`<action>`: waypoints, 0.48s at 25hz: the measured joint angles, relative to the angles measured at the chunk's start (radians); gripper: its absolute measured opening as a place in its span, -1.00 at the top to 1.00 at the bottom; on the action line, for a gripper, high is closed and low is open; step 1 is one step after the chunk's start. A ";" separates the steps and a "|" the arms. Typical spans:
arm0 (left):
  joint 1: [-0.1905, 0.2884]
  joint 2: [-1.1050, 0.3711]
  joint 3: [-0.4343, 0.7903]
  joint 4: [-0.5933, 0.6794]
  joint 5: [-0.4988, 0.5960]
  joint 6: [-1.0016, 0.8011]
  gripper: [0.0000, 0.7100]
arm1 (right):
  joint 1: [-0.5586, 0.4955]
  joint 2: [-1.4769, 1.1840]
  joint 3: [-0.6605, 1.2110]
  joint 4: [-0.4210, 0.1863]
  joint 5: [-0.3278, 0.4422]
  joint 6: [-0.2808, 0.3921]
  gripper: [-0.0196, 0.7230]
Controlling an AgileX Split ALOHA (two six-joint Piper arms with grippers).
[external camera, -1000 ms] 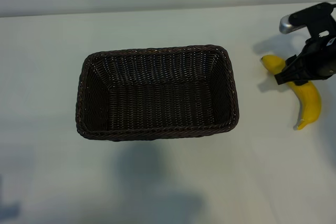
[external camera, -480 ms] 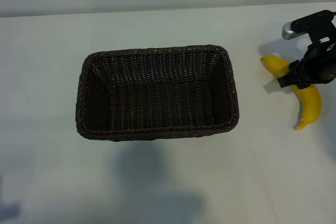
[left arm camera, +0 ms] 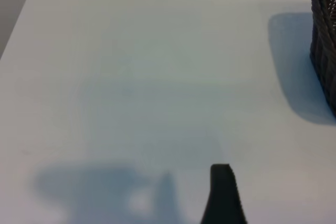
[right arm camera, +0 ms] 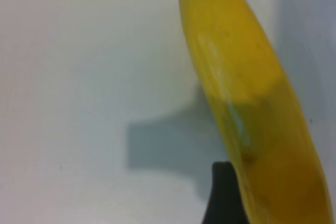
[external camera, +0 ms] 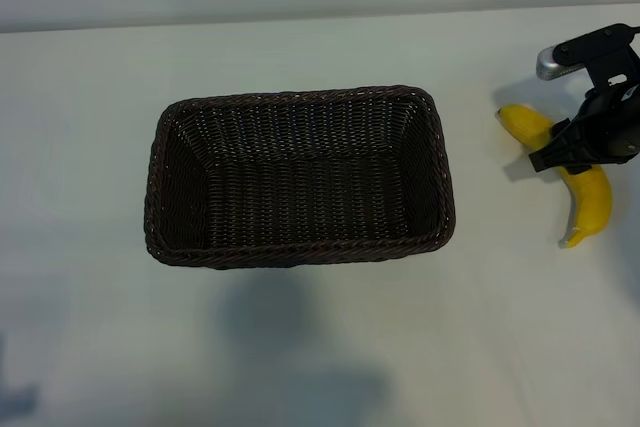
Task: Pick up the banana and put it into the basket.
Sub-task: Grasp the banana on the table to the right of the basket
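White tabletop, nothing fancy, with the basket (external camera: 298,177) sitting empty in the middle. Off to its right lies the banana (external camera: 585,195), flat on the table, well apart from the basket. The right gripper (external camera: 572,154) sits low over the banana's middle with its fingers spread wide either side (nothing clamped yet), probably lined up for a squeeze. The left gripper (left arm camera: 222,195) idles open, off by the basket's far side.
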 joint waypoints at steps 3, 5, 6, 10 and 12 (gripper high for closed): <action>0.000 0.000 0.000 0.000 0.000 0.000 -0.52 | 0.000 0.028 0.000 0.000 0.000 0.000 -0.44; 0.000 0.000 0.000 0.000 0.000 0.000 -0.52 | 0.000 0.052 0.000 0.000 0.000 0.000 -0.44; 0.000 0.000 0.000 0.000 0.000 0.000 -0.52 | 0.000 0.058 0.000 0.000 0.000 0.001 -0.44; 0.000 0.000 0.000 0.000 0.000 0.000 -0.52 | 0.000 0.064 0.000 0.000 0.000 0.005 -0.38; 0.000 0.000 0.000 0.000 0.000 0.000 -0.52 | 0.000 0.064 0.000 0.000 0.000 0.007 -0.26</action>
